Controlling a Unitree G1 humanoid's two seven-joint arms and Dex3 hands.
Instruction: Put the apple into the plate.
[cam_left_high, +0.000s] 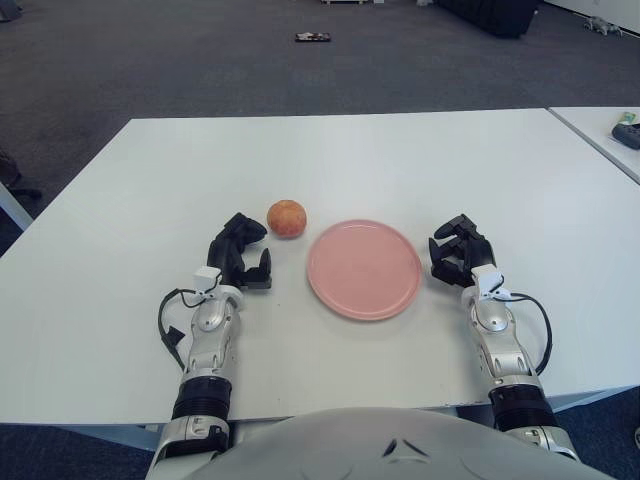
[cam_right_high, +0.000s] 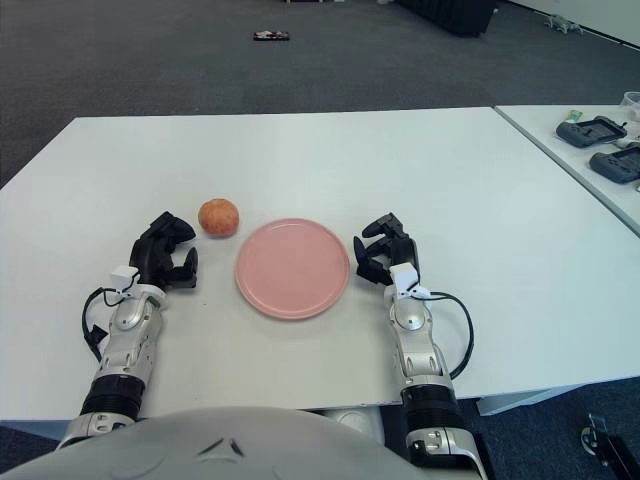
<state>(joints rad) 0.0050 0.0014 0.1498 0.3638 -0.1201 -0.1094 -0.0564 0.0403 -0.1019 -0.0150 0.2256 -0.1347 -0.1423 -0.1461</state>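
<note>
The task is not started. The apple (cam_left_high: 287, 218) sits on the desk (cam_left_high: 450, 160), just left of the plate (cam_left_high: 364, 269) and slightly farther away, apart from its rim. The plate holds nothing. The left hand (cam_left_high: 240, 252) lies near the apple, on its near-left side, fingers loosely spread and holding nothing. The right hand (cam_left_high: 459, 251) shows just right of the plate, fingers relaxed, also holding nothing. Remaining steps, as judged: grasp the apple, likely with the left hand, carry it right, release it on the plate.
</note>
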